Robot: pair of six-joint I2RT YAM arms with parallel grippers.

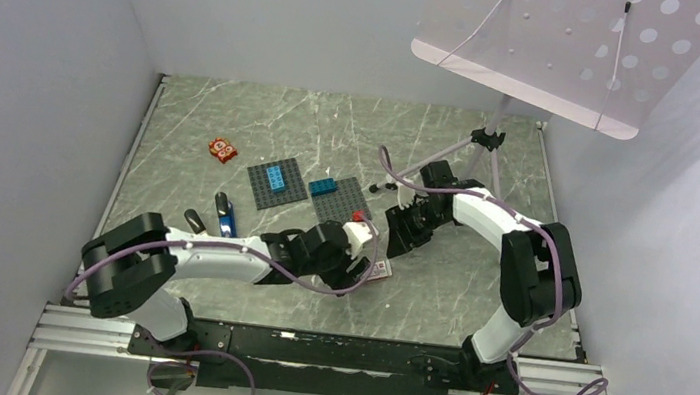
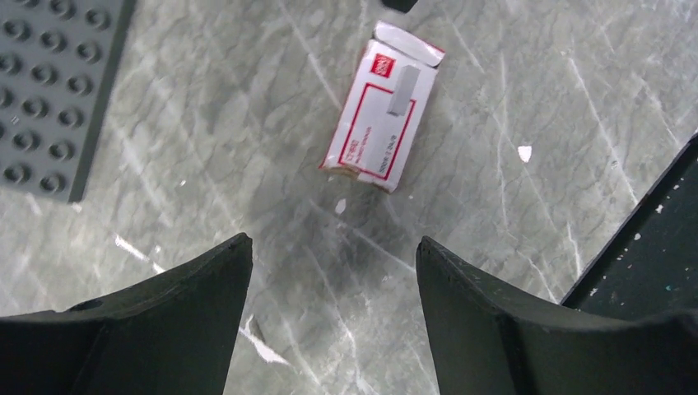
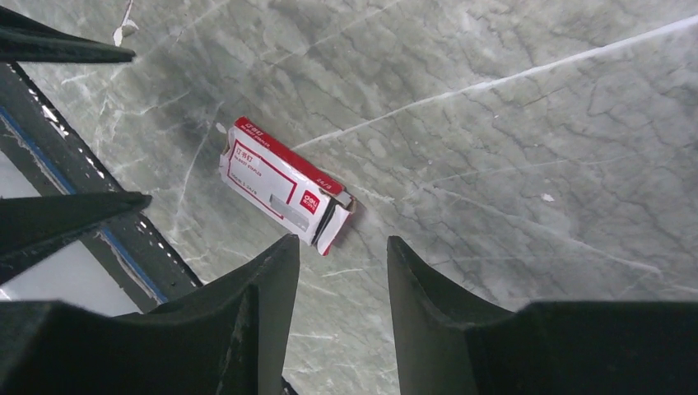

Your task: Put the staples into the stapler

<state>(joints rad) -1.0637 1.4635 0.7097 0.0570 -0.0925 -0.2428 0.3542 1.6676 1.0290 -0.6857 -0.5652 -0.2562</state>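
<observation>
The staples box (image 2: 380, 111), small, flat, white with red print, lies on the marble table with one end flap open. It also shows in the right wrist view (image 3: 284, 183) and in the top view (image 1: 379, 272). My left gripper (image 2: 333, 251) is open and empty, just short of the box's closed end. My right gripper (image 3: 342, 243) is open and empty, close to the box's open end. In the top view both grippers (image 1: 359, 251) (image 1: 400, 232) meet over the box. The blue and black stapler (image 1: 224, 212) lies to the left. A small red piece (image 1: 358, 217) sits by the left wrist; I cannot tell what it is.
Two grey baseplates (image 1: 277, 186) (image 1: 341, 196) with blue bricks lie behind the grippers; one shows in the left wrist view (image 2: 49, 90). An orange-red tile (image 1: 223, 150) lies far left. A tripod (image 1: 488, 144) holding a perforated white board stands at the back right. A dark object (image 1: 194, 221) lies beside the stapler.
</observation>
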